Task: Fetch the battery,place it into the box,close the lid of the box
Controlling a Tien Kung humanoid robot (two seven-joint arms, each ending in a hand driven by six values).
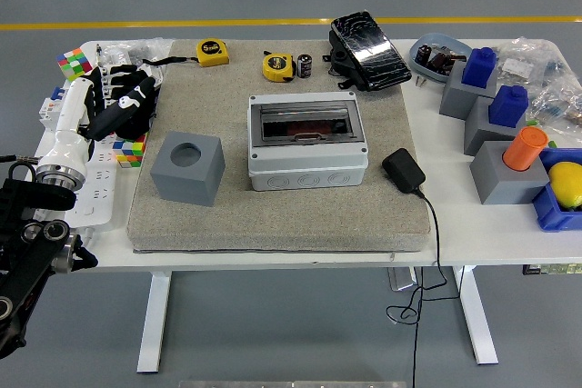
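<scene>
The battery (305, 65), a small black cylinder, stands at the far edge of the grey mat (273, 215), next to a yellow tape measure (278, 65). In the middle of the mat sits the grey box (307, 165), and its smoked transparent lid (306, 122) lies flat on top. My left hand (127, 104) is black on a white forearm. It hovers over the mat's left edge, well left of the box and the battery, fingers relaxed and holding nothing. My right arm is out of sight.
A grey block with a round hole (187, 167) stands left of the box. Colourful cubes (77, 64) and a white power strip (95, 190) lie under my left arm. A black adapter (403, 170) with a cable, a black case (368, 38), and grey blocks with blue and orange parts (509, 147) fill the right side.
</scene>
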